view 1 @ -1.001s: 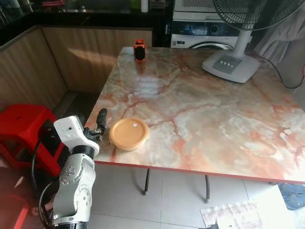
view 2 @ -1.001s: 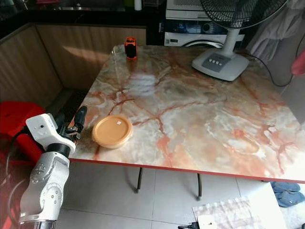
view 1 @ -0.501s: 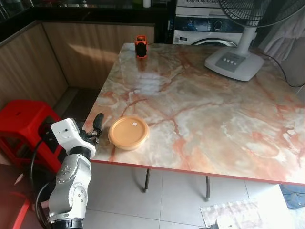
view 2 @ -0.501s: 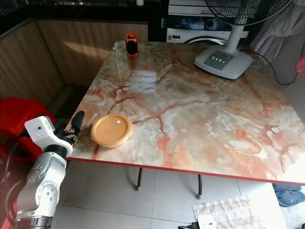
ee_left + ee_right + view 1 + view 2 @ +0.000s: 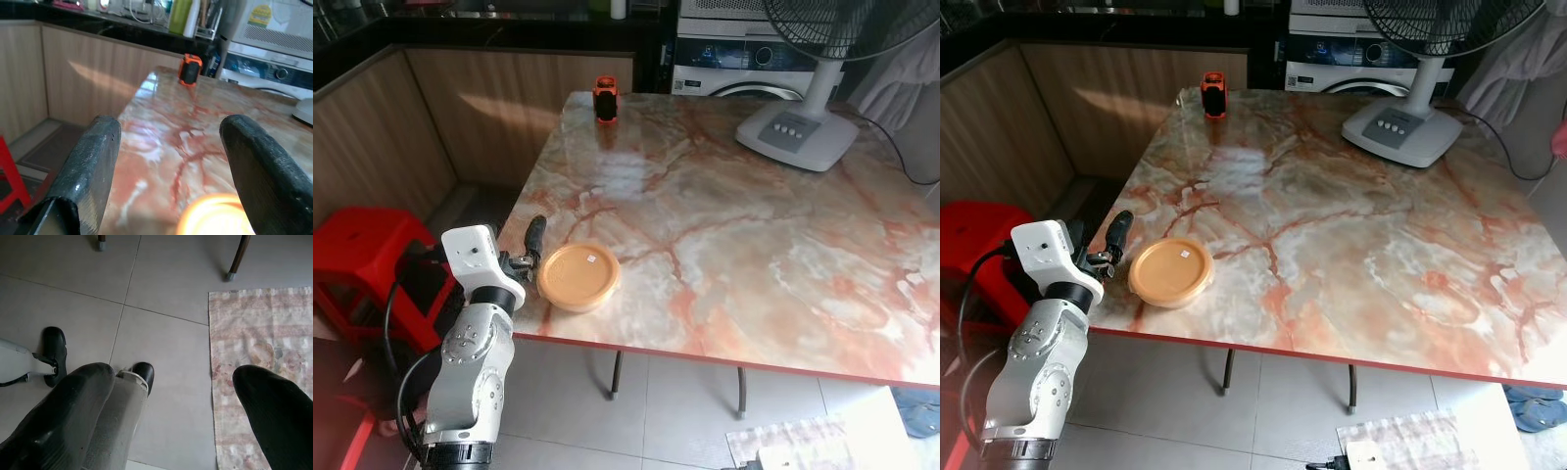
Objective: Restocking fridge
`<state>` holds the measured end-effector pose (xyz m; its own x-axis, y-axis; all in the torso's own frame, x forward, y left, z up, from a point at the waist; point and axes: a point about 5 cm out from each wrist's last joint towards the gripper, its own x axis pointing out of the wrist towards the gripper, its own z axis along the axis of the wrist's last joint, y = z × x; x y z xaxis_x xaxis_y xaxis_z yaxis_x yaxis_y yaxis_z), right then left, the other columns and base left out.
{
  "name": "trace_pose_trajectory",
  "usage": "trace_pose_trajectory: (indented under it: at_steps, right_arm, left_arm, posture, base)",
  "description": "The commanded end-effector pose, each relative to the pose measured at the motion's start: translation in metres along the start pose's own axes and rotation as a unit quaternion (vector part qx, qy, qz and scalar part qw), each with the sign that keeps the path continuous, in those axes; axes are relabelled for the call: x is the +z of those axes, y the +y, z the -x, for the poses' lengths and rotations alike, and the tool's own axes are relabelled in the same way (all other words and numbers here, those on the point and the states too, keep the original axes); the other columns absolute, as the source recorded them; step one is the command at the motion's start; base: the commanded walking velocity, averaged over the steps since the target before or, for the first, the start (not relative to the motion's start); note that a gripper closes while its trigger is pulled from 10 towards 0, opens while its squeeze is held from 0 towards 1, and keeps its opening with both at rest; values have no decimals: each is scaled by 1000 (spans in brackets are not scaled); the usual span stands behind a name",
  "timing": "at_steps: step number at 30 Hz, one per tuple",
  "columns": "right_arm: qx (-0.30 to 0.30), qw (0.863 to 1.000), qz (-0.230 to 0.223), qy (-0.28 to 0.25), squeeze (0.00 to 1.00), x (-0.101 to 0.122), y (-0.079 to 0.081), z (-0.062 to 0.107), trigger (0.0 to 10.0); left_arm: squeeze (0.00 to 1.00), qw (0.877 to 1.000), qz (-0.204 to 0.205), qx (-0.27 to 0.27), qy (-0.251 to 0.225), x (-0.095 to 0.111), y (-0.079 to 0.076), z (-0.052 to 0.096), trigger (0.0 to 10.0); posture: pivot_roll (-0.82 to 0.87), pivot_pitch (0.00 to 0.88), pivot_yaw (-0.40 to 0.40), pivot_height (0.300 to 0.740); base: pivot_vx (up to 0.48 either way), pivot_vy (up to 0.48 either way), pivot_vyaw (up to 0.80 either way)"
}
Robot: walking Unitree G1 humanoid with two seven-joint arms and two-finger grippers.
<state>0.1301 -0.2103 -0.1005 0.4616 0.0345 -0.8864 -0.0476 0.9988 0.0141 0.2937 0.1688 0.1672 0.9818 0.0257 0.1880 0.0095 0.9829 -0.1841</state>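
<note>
A round orange lidded container sits near the front left corner of the marble table; its lid is on, so what is inside cannot be told. The left gripper is raised at the table's left edge, just beside the container, its fingers spread wide and holding nothing; in the left wrist view the two black fingers frame the bright blurred rim of the container low between them. A small orange and black object stands at the far left edge of the table, and the base of a standing fan rests at the far right. A red stool stands on the floor to the left. The right gripper hangs over the tiled floor beside a patterned mat, fingers apart and empty. Compared with half a second ago, the left gripper has come up and closer to the container, which has not moved on the table.
</note>
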Motion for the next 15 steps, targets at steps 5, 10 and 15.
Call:
trace_pose_trajectory:
  at_steps: [5,10,15]
  right_arm:
    - [1,1000,1,1,0,-1,1,0,10000]
    - [0,1000,0,1,0,-1,1,0,10000]
    - [1,1000,1,2,0,-1,1,0,10000]
  left_arm:
    - [0,1000,-15,-4,-19,8,-1,-1,10000]
    - [0,1000,-16,-5,-18,7,-1,-1,10000]
    - [0,1000,-11,-19,-12,5,-6,-1,10000]
  posture:
    - [15,38,-1,740]
    - [12,40,-1,740]
    - [15,43,-3,740]
  base:
    - [291,0,0]
    - [290,0,0]
    - [58,0,0]
